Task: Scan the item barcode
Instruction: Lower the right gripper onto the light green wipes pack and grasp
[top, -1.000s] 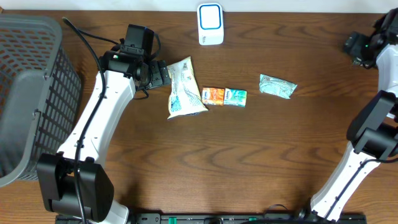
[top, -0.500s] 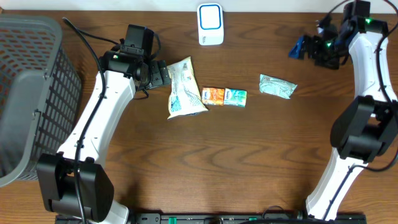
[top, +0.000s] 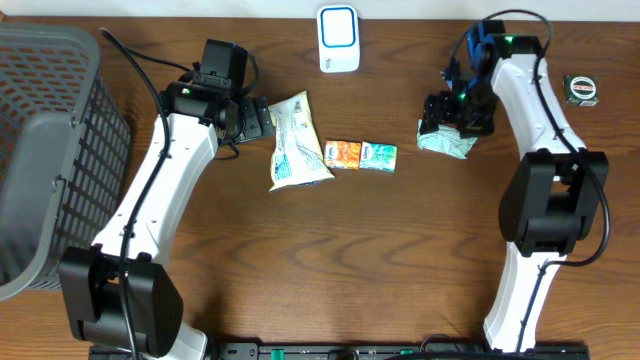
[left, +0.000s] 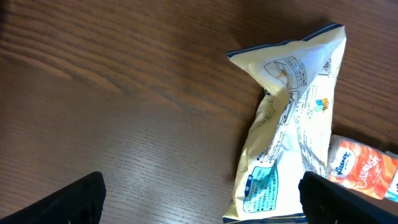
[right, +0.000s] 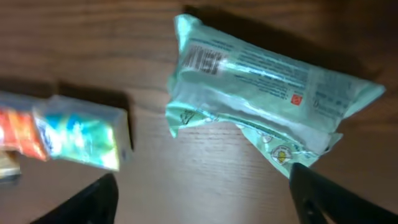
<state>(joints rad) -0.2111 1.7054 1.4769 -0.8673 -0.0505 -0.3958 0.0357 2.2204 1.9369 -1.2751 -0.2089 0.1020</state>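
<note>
The right arm (top: 525, 95) has swung in over the green pouch (right: 267, 81), which lies barcode-up on the bench (top: 400, 250) right of the scanner (top: 338, 38), right jaws wide and empty, left jaws wide left of the scanner: a grasp looks next.

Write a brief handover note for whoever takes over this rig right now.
Left gripper: open, empty, beside the cream pouch.
Right gripper: open, over the green packet, not gripping it; its barcode faces up.
Two small tissue packs lie between pouch and packet; white scanner at the far edge.
Done: no item is lifted.
Left: grasp the packet, show its barcode to the scanner.
</note>
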